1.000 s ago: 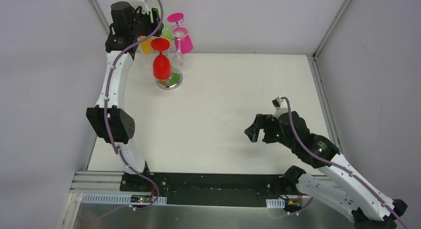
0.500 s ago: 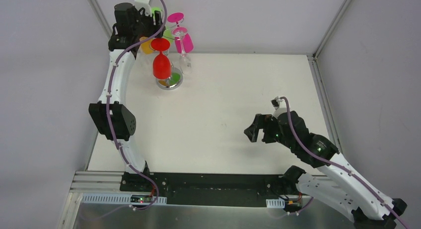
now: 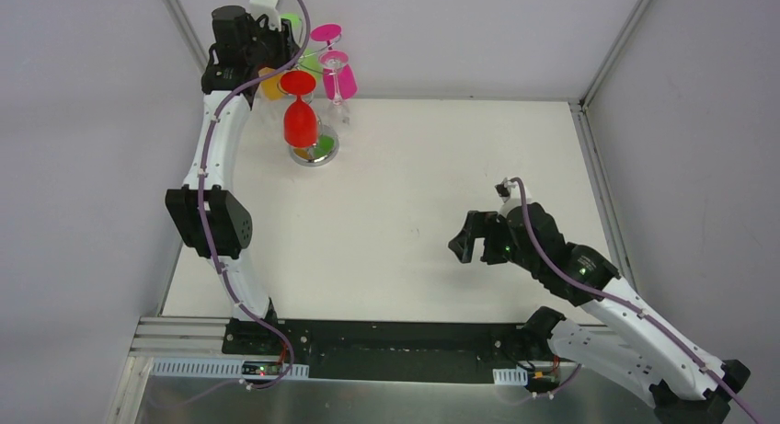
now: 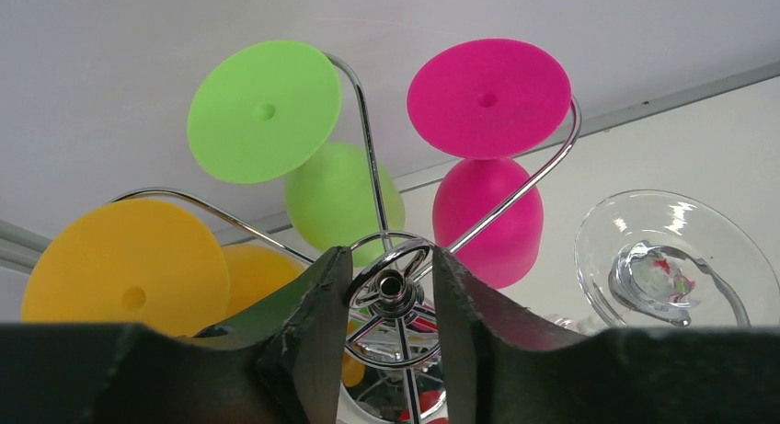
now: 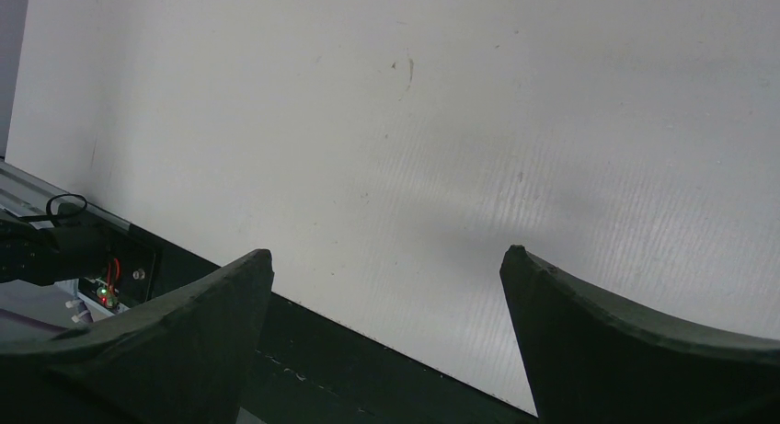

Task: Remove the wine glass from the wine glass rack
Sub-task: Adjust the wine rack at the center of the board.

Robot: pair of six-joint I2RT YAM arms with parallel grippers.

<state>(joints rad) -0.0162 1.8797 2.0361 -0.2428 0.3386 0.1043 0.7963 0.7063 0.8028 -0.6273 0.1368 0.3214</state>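
Note:
The chrome wine glass rack (image 3: 315, 150) stands at the far left of the table. Red (image 3: 300, 120), pink (image 3: 338, 74), green (image 3: 292, 23), orange (image 3: 269, 84) and clear (image 3: 337, 100) glasses hang upside down from it. My left gripper (image 3: 274, 40) is on top of the rack. In the left wrist view the left gripper (image 4: 391, 257) is shut on the rack's top ring (image 4: 394, 284), with the green (image 4: 264, 111), pink (image 4: 488, 97), orange (image 4: 124, 272) and clear (image 4: 676, 258) glass feet around it. My right gripper (image 3: 465, 246) is open and empty over the table's right middle.
The grey back wall and the enclosure's metal corner posts stand close behind the rack. The right wrist view looks down on the white table (image 5: 460, 120) and the black rail at its near edge (image 5: 303, 350).
My left arm has shifted slightly to the right over the rack, and the clear glass has moved a little with it. My right gripper has edged slightly to the left.

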